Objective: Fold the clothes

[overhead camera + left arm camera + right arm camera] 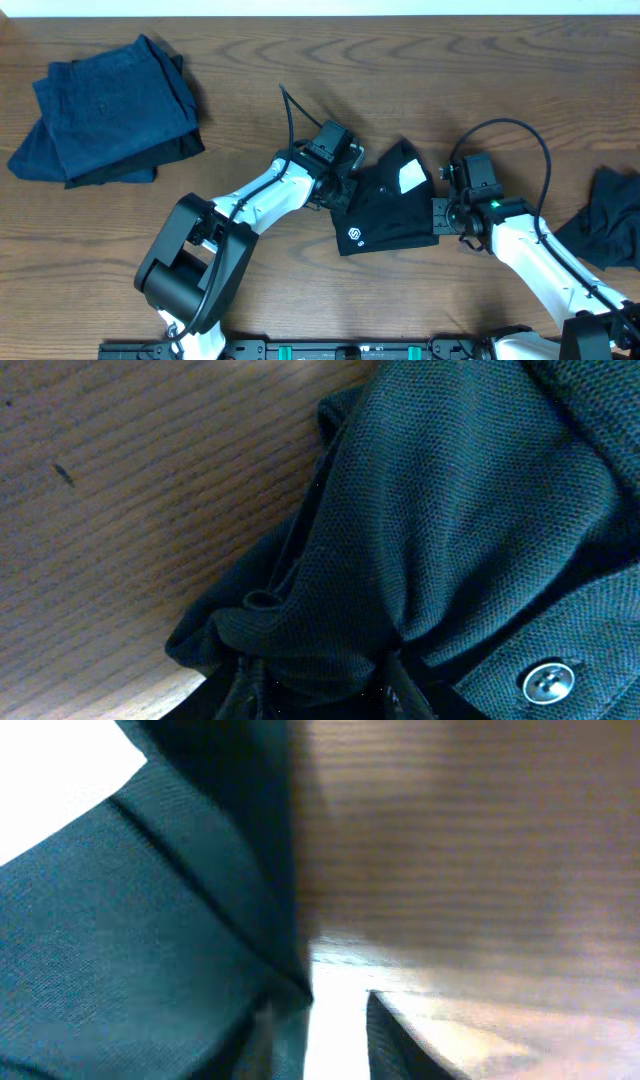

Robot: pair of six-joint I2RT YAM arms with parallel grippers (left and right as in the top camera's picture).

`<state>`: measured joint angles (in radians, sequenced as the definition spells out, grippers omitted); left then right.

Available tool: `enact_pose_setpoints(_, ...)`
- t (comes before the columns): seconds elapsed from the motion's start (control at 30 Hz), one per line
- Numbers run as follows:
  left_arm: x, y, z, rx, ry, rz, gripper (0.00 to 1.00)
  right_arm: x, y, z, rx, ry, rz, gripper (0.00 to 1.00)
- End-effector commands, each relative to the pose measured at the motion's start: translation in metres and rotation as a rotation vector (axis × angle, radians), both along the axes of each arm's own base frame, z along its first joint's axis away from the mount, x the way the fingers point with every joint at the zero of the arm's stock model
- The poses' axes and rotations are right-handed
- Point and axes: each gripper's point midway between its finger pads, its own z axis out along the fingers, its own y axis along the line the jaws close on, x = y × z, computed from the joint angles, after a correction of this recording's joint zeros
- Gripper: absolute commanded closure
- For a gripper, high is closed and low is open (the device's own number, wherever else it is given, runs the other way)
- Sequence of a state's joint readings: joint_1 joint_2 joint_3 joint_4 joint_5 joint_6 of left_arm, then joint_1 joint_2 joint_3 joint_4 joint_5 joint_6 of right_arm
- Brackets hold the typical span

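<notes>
**A:** Start wide. What's on the table (300,60)?

**B:** A folded blue stack (105,110) at the far left and a loose dark heap (612,230) at the right edge. The black shirt (390,215) lies in the middle, part folded, and that is the one in hand.

**A:** How does it lie against the arms?

**B:** It sits squarely between them, its width running left to right. The left gripper (342,190) is at its left edge and the right gripper (443,212) at its right edge, so each arm is nearest its own side.

**A:** And the jaws?

**B:** The left wrist view shows cloth bunched between the left jaws, but I judge them part open around the shirt, not clamped. The right jaws stand apart with bare wood showing in the gap. The hem lies against one finger, to the jaws' left, not pinched.

**A:** Small marks?

**B:** There is a white label (411,177) on the far side, a round logo (353,235) on the near left, and a button (547,682) close by the left jaws.
</notes>
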<state>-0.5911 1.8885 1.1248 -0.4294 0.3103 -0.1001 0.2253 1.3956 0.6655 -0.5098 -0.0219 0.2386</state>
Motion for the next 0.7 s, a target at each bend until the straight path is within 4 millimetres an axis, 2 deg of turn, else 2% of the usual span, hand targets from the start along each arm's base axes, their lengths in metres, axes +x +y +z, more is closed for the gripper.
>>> enact_pose_setpoints(0.0,-0.016,0.017,-0.021,0.084,0.051,-0.008,0.62,-0.004,0.016,0.003,0.101,0.01,0.039,0.65)
enact_pose_setpoints(0.2,-0.016,0.017,-0.021,0.085,0.051,-0.008,0.62,-0.007,0.024,0.004,0.142,0.021,0.053,0.45)
enact_pose_setpoints(0.3,-0.016,0.017,-0.021,0.085,0.051,-0.008,0.62,-0.007,0.027,0.003,0.152,0.022,0.08,0.39)
enact_pose_setpoints(0.4,-0.016,0.017,-0.021,0.085,0.051,-0.008,0.62,-0.01,0.038,0.004,0.198,0.026,0.149,0.38)
enact_pose_setpoints(0.53,-0.016,0.017,-0.021,0.084,0.051,-0.008,0.62,-0.006,0.039,0.005,0.197,0.008,0.157,0.35)
enact_pose_setpoints(0.67,-0.016,0.017,-0.021,0.085,0.051,-0.008,0.62,-0.002,0.04,0.003,0.196,-0.003,0.17,0.37)
